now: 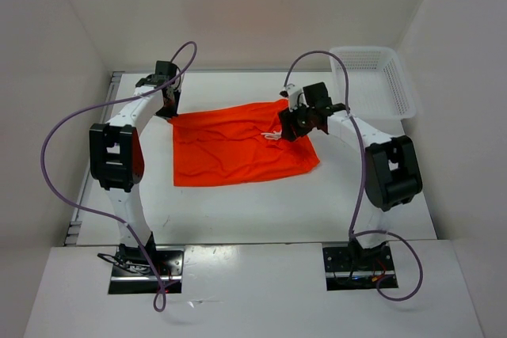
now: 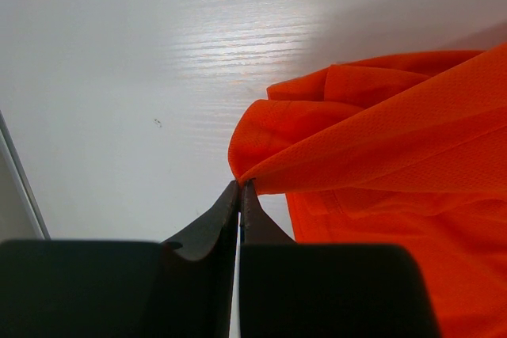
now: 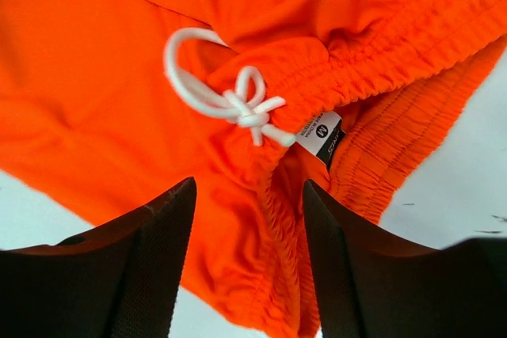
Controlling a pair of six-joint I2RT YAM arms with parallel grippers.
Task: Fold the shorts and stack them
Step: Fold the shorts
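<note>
shorts [image 1: 238, 148]: expect soft, light, limp | left gripper [image 2: 240, 195]: pinching a fabric corner | right gripper [image 3: 249, 189]: fingers spread above waistband [image 3: 380, 61] | you should grip the gathers beside the drawstring [image 3: 230, 100]

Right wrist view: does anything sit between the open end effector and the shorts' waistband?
Nothing visible does. The right end effector hangs open directly over the shorts, with the waistband showing between its fingers; only the shorts' own white drawstring lies nearby.

White table [image 1: 238, 211] w/ plain white walls [image 1: 47, 53] around, white basket [image 1: 402, 83] far-right corner.
</note>
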